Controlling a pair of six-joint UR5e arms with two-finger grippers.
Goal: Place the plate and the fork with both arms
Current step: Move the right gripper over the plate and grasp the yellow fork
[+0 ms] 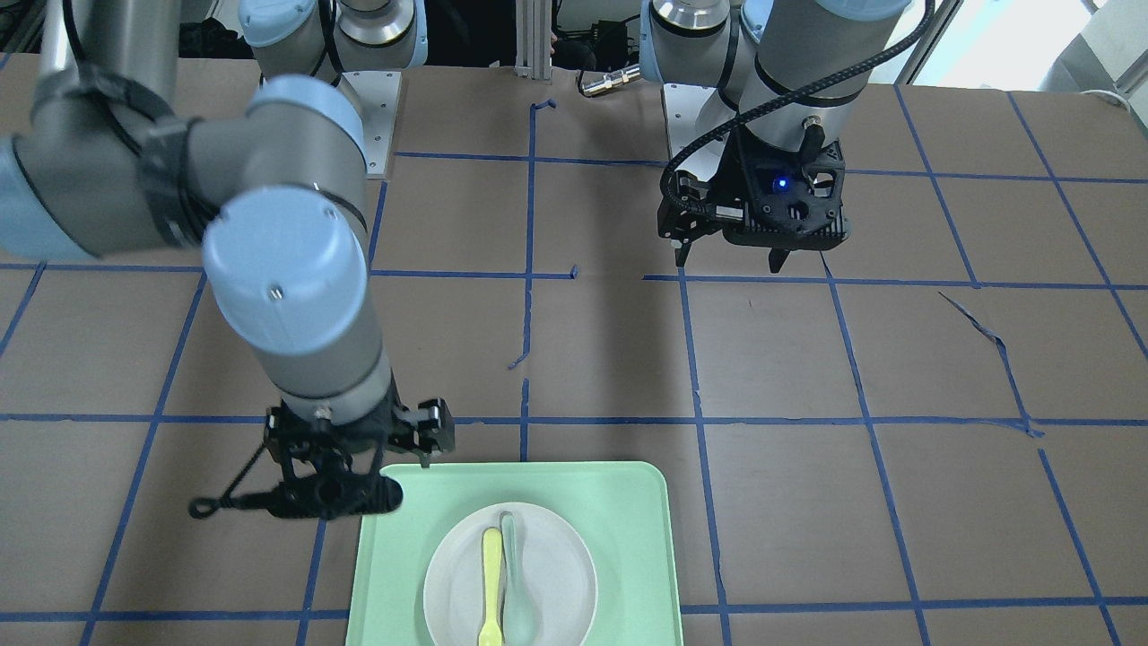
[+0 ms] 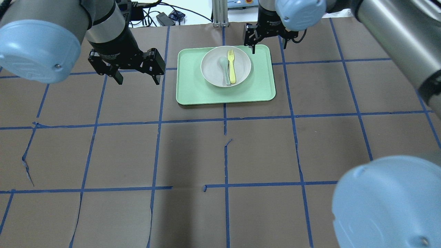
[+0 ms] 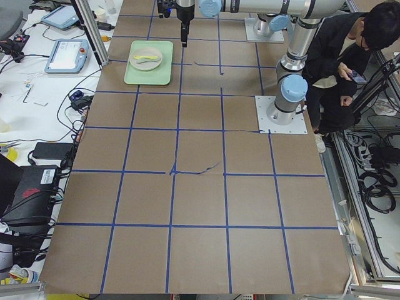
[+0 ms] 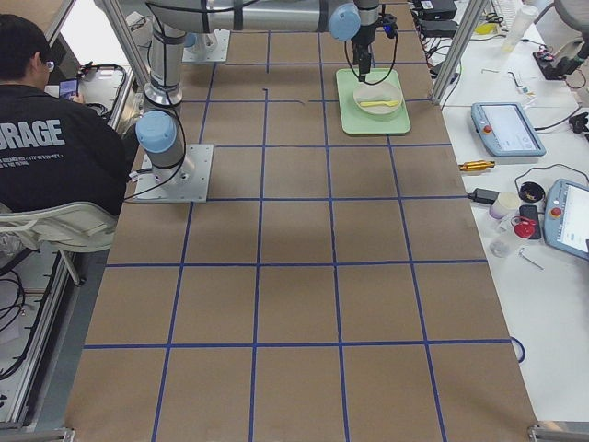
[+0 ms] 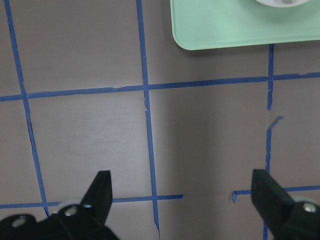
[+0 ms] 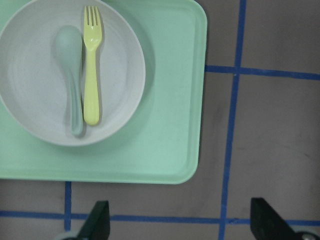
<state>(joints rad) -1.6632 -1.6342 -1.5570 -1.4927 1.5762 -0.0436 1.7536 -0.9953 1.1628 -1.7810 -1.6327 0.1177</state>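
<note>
The off-white plate sits on the mint-green tray at the far middle of the table. The yellow fork lies in the plate next to a pale grey-green spoon. My right gripper hangs open and empty just past the tray's far right corner. Its wrist view shows the plate, the fork and its spread fingers. My left gripper is open and empty over bare table left of the tray. Its wrist view shows the tray's corner and a sliver of the plate.
The table is brown paper with a blue tape grid. A seated person is beside the robot's base. Tablets and cables lie on the side bench past the tray.
</note>
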